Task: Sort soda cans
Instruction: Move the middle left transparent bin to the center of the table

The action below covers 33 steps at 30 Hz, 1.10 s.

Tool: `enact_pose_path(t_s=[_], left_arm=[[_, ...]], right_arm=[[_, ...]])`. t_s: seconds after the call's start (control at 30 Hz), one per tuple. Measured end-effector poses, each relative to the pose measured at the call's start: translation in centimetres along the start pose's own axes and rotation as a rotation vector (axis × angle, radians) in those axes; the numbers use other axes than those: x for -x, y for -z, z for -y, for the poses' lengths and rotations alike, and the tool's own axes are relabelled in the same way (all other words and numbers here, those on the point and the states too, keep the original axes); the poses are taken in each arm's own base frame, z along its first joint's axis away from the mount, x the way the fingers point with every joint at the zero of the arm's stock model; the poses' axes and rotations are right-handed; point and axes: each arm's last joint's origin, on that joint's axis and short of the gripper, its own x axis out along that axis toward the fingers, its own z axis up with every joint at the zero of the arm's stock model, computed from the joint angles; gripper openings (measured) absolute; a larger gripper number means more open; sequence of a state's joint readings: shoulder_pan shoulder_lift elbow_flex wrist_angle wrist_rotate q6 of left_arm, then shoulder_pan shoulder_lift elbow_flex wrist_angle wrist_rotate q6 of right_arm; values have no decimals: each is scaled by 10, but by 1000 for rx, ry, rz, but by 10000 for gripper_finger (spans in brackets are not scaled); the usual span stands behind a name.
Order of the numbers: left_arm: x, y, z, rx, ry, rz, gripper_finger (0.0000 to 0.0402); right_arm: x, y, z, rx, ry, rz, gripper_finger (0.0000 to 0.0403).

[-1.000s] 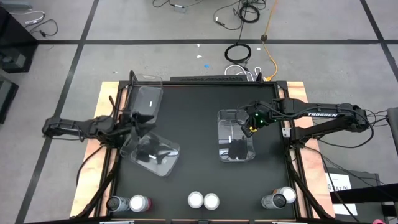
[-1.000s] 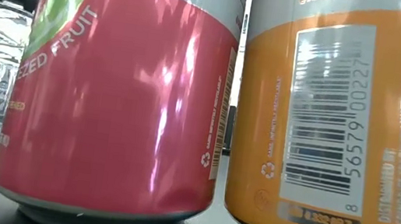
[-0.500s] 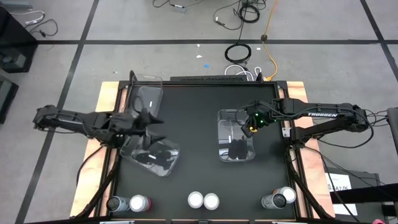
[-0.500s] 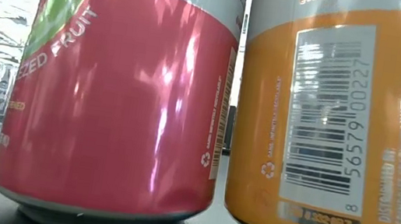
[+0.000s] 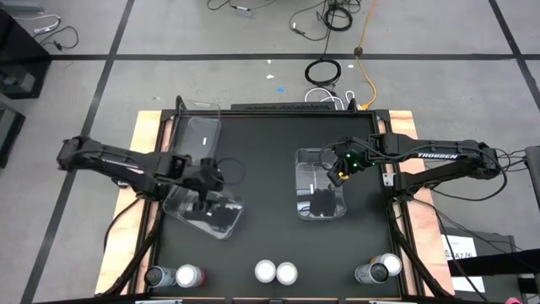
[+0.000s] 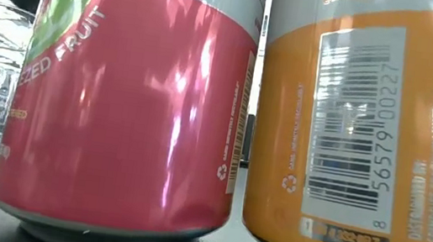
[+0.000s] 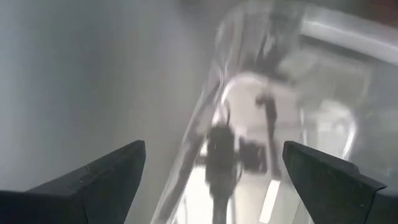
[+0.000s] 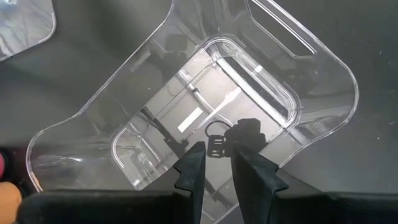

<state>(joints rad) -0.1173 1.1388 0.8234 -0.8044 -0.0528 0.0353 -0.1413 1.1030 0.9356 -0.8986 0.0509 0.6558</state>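
Soda cans [image 5: 276, 272] stand in three pairs along the near edge of the black table [image 5: 270, 143]: one pair at the left corner [image 5: 173, 276], one at the middle, one at the right corner [image 5: 378, 270]. From above we see only pale round tops in the middle pair. In the low view we find a pink-red can [image 6: 130, 100] and an orange can [image 6: 372, 134] side by side, filling nearly the whole picture.

Three clear plastic bins lie farther in. We note one bin at the far left [image 5: 198, 135], a tilted bin [image 5: 207, 211] just nearer than it, and a third bin [image 5: 319, 184] right of centre. None holds a can. Beyond the table, cables [image 5: 325, 72] lie on the grey floor.

The left gripper [image 5: 213, 176] hangs over the far rim of the tilted bin with its fingers [image 7: 93, 177] spread wide and nothing between them. The right gripper [image 5: 337, 169] sits above the far right part of the third bin; its fingers [image 8: 194, 168] stand nearly together, with only a thin gap, and hold nothing.

On the right arm we read "TROSSEN" [image 5: 436, 155]. On the pink-red can we read "FRUIT" [image 6: 76, 33]. The orange can carries a barcode [image 6: 353, 115] with digits 56579 00227.
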Motion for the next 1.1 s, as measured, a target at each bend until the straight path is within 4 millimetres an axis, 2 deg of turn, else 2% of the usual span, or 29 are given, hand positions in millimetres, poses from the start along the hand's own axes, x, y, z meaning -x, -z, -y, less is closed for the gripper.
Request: enact_pose_path(t_s=[0.17, 0.3, 0.43, 0.6, 0.9, 1.1], left_arm=[[-22, -1, 0, -82, 5, -124, 385], [-39, -1, -4, -88, 2, -201, 357], [-53, 0, -10, -69, 0, -262, 307], [-63, 1, -15, -71, 2, -305, 225], [-66, 1, -14, -73, 13, -325, 25], [-59, -9, -16, 90, -13, -301, 13]], right_arm=[[0, 0, 0, -8, 0, 0, 70], [0, 0, 0, -8, 0, 0, 70], [0, 0, 0, -4, 0, 0, 70], [0, 0, 0, 9, 0, 1, 70], [0, 0, 0, 15, 0, 0, 70], [0, 0, 0, 44, 0, 0, 70]])
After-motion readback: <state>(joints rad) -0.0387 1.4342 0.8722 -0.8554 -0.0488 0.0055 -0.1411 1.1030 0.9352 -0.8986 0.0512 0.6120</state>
